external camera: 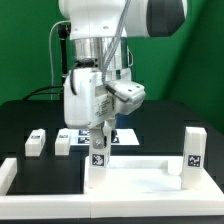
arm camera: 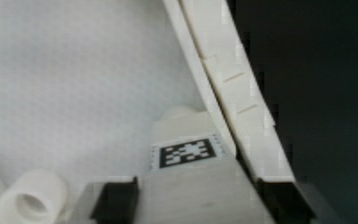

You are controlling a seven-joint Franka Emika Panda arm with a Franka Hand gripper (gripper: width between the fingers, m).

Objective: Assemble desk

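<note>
**Item:** desk, part-built.

**Desk tray** (external camera: pixel 140 178): white moulded plastic with a raised rim (arm camera: pixel 220 95). It lies flat at the near edge of the black tabletop (external camera: pixel 25 120). Judged light, stiff and smooth, so likely to skid under a sideways push. Take it by the rim, not the thin floor.

**First leg** (external camera: pixel 98 160): a small tagged white block, upright at the tray's corner toward the exterior view's left. In the wrist view (arm camera: pixel 190 172) the jaws are opening at its two opposite flat sides, letting it go. Judged hard, light and slippery-faced. Hold it squarely on the flats, high up.

**Second leg** (external camera: pixel 193 150): upright at the corner toward the exterior view's right.

**Loose legs** (external camera: pixel 36 142) and (external camera: pixel 63 143): on the tabletop, well apart from the tray.
</note>
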